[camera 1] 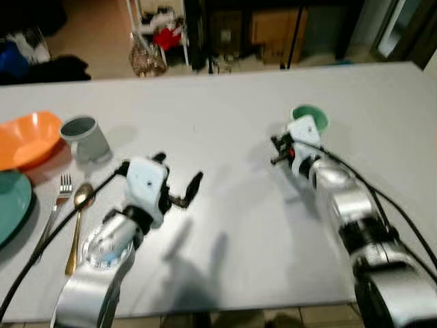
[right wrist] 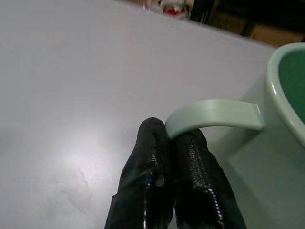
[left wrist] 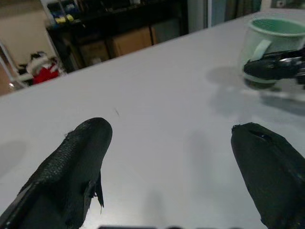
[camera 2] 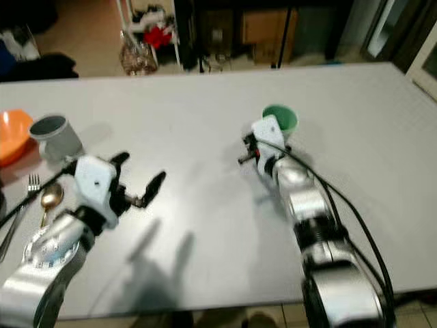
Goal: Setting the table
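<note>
Pale green ceramic mug [camera 1: 311,117] upright toward the far right of the bare white table [camera 1: 225,102], well apart from the place setting at the left edge. Right gripper [right wrist: 172,143] down beside the mug, black fingers [right wrist: 151,162] pressed together with tips just under the curved green handle [right wrist: 214,117]; whether the handle is actually pinched, cannot tell. Left gripper [camera 1: 179,183] raised over the table nearer the front, left of the mug, fingers [left wrist: 81,157] spread wide and holding nothing, aimed across open tabletop toward the mug. Far left of the mug: grey ceramic mug [camera 1: 85,137], with an orange plastic bowl [camera 1: 27,139] just beside it at the table edge and a teal plate [camera 1: 10,201] in front of the bowl. Silver fork [camera 1: 56,205] and gold spoon [camera 1: 77,222] lying side by side just right of the plate, close to the left arm. Between the two mugs, plain tabletop crossed by arm shadows. Beyond the mug's far side, dim room with brown boxes [camera 1: 276,27] and a red object [camera 1: 167,35] on a white rack.
</note>
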{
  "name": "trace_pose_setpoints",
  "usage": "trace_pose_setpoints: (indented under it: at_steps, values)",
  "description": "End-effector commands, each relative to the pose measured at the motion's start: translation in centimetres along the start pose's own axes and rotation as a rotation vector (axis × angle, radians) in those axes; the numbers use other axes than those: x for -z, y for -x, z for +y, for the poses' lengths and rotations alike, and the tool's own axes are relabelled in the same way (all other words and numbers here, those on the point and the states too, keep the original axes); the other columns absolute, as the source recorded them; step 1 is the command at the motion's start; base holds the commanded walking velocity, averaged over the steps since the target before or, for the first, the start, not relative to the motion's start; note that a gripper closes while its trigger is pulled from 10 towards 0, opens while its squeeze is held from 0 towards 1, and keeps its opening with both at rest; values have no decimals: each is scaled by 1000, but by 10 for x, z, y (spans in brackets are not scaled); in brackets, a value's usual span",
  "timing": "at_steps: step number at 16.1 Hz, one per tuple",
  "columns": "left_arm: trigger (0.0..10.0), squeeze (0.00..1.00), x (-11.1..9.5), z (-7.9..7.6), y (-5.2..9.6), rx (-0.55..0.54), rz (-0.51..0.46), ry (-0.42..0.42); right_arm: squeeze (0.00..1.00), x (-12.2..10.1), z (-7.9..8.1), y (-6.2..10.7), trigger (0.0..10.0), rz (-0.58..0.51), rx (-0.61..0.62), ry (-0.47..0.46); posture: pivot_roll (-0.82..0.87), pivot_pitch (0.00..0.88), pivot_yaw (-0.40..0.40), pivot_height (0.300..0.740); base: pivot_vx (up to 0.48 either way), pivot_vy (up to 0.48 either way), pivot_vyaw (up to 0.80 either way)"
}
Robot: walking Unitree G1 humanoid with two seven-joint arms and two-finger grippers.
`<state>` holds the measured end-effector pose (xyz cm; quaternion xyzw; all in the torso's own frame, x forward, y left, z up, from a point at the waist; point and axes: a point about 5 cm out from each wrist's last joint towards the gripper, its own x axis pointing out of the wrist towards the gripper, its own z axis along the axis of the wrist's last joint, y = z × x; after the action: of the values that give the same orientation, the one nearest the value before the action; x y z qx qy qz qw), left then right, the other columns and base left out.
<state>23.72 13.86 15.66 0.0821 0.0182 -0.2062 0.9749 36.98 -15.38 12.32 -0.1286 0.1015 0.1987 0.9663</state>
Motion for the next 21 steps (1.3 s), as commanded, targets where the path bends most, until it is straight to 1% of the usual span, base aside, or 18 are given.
trace_pose_setpoints:
  at_steps: [1,2,4,5,8,9,10,11,12,13,16,19,21]
  values:
    - [10000,0,-7,-2,-1,26,-15,3,0,-7,-1,-4,10000,-14,-6,36,-24,121,94,740,0,0,0]
    - [10000,0,-9,-2,-2,30,-16,-5,0,-8,-2,-7,10000,-9,-4,32,-20,131,96,740,0,0,0]
    - [10000,0,-11,-2,-3,31,-22,10,0,-9,-5,-9,10000,1,5,41,-12,148,97,740,0,0,0]
    - [10000,0,-13,-3,-4,42,-21,7,0,-10,-9,-11,10000,5,18,40,1,166,94,740,0,0,0]
    - [10000,0,-14,-8,-1,61,-15,36,0,-9,-11,-12,10000,7,21,27,7,177,88,740,0,0,0]
    - [10000,0,-14,-10,0,76,-9,58,153,-8,-11,-12,10000,8,18,20,6,175,87,740,0,0,0]
    - [10000,0,-14,-12,1,99,-4,76,914,-9,-10,-13,10000,7,16,15,9,175,86,740,0,0,0]
    - [10000,0,-14,-14,2,120,-3,93,1000,-9,-10,-13,10000,5,16,13,9,174,86,740,0,0,0]
    - [10000,0,-15,-19,5,172,-5,126,1000,-11,-10,-14,10000,-3,19,11,2,168,85,740,0,0,0]
    - [10000,0,-16,-20,7,207,-8,125,1000,-13,-10,-14,10000,-12,17,0,-1,164,85,740,0,0,0]
    - [10000,0,-19,-23,7,266,-17,155,1000,-13,-12,-14,10000,-26,17,-12,-14,150,87,740,0,0,0]
    - [10000,0,-19,-20,4,257,-18,150,1000,-12,-14,-11,10000,-55,28,-50,-25,134,91,740,0,0,0]
    - [10000,0,-20,-17,4,257,-23,146,1000,-15,-20,-8,10000,-103,45,-80,-34,122,98,740,0,0,0]
